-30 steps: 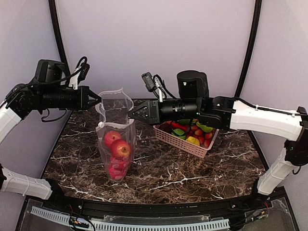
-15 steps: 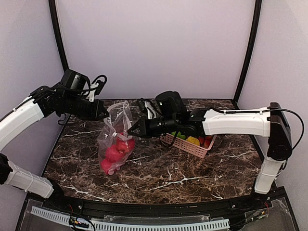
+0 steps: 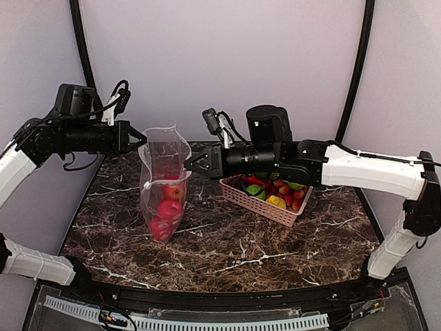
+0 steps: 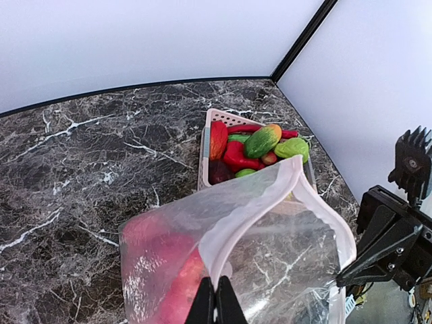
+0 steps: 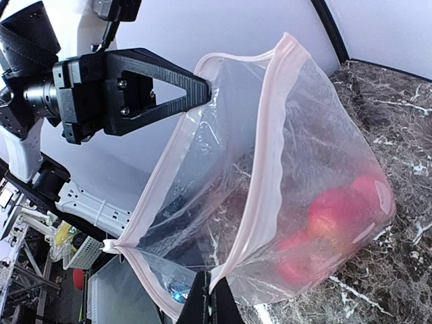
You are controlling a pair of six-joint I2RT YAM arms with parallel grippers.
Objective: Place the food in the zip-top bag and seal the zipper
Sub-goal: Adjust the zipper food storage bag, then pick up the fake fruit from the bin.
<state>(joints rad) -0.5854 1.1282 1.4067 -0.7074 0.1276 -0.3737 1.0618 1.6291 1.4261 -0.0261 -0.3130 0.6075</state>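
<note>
In the middle left of the top view we see the zip-top bag hanging upright between our two grippers. Its bottom is at the marble table, though we cannot tell whether it rests there. Our left gripper has its jaws closed tight on the left side of the bag's mouth edge. Our right gripper pinches the opposite edge, its jaws closed on the plastic. The mouth gapes wide and is unsealed. The zipper curves as a pale pink strip across the lower centre of the left wrist view. The food, red roundish fruits, lies piled in the bag's lower half. Right of centre, the pink basket holds more red, green and yellow pieces.
</note>
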